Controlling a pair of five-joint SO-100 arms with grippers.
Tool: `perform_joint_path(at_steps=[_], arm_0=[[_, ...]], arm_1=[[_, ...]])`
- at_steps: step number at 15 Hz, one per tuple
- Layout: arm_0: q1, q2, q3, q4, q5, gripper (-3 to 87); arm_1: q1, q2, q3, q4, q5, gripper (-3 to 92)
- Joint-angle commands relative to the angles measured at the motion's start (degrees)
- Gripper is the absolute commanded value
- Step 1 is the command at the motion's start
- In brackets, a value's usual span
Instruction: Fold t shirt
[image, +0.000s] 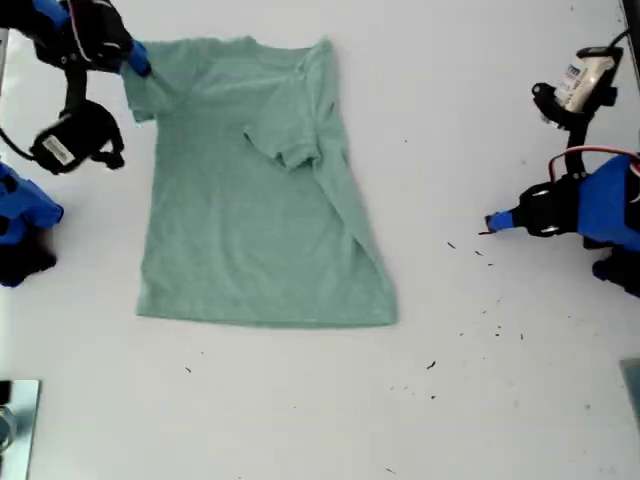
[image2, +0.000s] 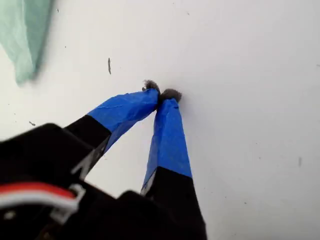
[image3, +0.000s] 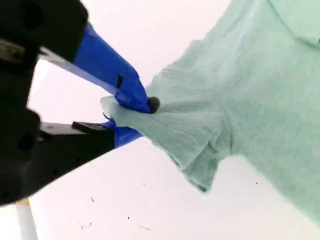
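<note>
The pale green t shirt (image: 250, 220) lies flat on the white table, left of centre in the exterior view. Its side toward that view's right is folded in over the body, sleeve included. My second gripper (image: 140, 62) is at the shirt's upper corner on the exterior view's left, shut on the sleeve edge (image3: 165, 125), with blue fingers (image3: 107, 67) above and below the cloth. My first gripper (image: 495, 222) hovers low over bare table on the exterior view's right, well away from the shirt. Its blue fingertips touch, shut on nothing (image2: 162, 94). A shirt corner (image2: 25, 35) shows at the edge of the first wrist view.
Small dark specks (image: 432, 366) dot the table toward the exterior view's lower right. A blue arm base (image: 25, 225) stands at that view's left edge, and a metal piece (image: 15, 420) sits at its lower left corner.
</note>
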Motion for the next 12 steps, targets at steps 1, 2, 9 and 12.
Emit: perform_joint_path(at_steps=[1, 2, 9, 12], arm_0=[[6.59, -2.72, -1.23, -3.52, -2.29, -0.1], [11.51, -7.03, -3.78, -5.98, -4.75, -0.1], [20.21, -48.25, -37.97, -9.58, -9.05, 15.8], [18.02, -45.97, -43.07, 1.32, -6.86, 34.5]], arm_1=[[-0.53, 0.79, 2.11, -0.62, -0.26, 2.3], [-0.53, 0.79, 2.11, -0.62, -0.18, 2.3], [-1.14, 0.79, 2.20, -0.62, 0.53, 2.3], [-1.14, 0.79, 2.20, -0.62, 0.62, 2.3]])
